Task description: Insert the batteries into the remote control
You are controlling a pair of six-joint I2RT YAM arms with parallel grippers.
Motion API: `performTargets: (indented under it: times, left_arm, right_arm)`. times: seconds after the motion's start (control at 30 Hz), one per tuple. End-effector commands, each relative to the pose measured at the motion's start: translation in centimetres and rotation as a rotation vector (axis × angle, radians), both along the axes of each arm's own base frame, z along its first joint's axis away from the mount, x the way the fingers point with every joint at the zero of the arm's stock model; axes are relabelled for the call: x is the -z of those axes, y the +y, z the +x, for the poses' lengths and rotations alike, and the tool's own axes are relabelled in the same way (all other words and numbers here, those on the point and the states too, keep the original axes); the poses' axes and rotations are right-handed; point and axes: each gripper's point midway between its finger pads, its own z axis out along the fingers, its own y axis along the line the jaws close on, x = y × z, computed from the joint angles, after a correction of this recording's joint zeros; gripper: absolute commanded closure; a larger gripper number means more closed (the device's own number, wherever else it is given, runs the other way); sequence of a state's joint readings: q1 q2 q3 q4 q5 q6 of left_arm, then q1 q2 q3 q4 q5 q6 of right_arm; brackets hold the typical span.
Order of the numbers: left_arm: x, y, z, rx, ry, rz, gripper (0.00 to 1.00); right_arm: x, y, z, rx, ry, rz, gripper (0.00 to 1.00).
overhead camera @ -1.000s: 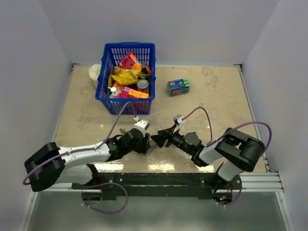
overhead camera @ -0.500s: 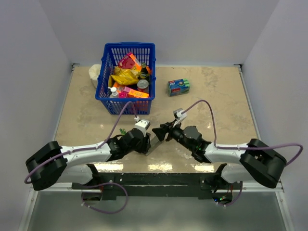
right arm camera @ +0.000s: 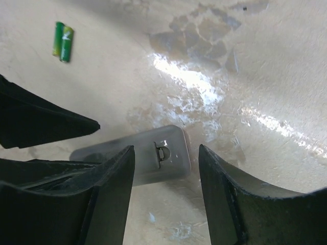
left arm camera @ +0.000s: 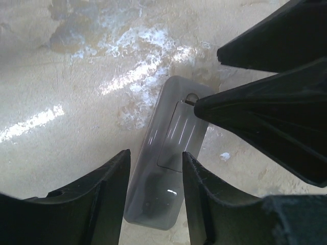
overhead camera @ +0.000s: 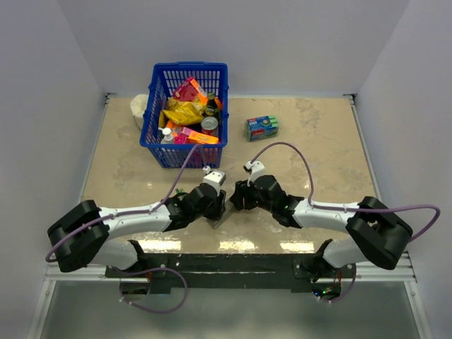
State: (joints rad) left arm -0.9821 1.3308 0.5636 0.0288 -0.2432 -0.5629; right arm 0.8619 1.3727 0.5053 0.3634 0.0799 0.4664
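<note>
Squarely between both hands lies the grey remote control point(left arm camera: 166, 153), back up on the worktop point(left arm camera: 76, 76), cover closed. The left hand point(left arm camera: 156, 154) is part open astride one end, holding nothing. The right hand point(right arm camera: 166, 149), likewise part open and empty, straddles the other end, one fingertip point(left arm camera: 204, 107) at the cover's notch. Two green batteries point(right arm camera: 62, 41) lie side by side, ahead and left of the right hand.

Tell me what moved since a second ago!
The right gripper turned and came down to the remote; one fingertip now sits at its cover notch. The left gripper nudged slightly away from the bases. The remote, basket and box stayed put.
</note>
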Motion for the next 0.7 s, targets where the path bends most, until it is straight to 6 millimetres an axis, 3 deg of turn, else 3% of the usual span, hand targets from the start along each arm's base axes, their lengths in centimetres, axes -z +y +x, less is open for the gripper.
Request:
performTargets:
  times: [0.0,0.27,0.5,0.67]
  left_arm:
    - [-1.9,-1.1,1.9,-0.016,-0.072,-0.034,0.51]
    - [-0.8,-1.1,2.6,-0.019,-0.059,0.021,0.51]
    - [0.0,-1.0,2.0,0.006,-0.027,0.043,0.51]
    - [1.2,-0.9,1.3,0.032,0.014,0.071,0.51]
  right_arm:
    - [-0.8,1.1,0.7,-0.016,0.025,0.022,0.45]
    - [1.5,1.2,0.2,-0.029,0.091,-0.007,0.49]
    - [4.0,0.3,-1.4,-0.049,0.175,-0.064,0.53]
    - [5.9,-0.4,-2.6,-0.055,0.25,-0.11,0.63]
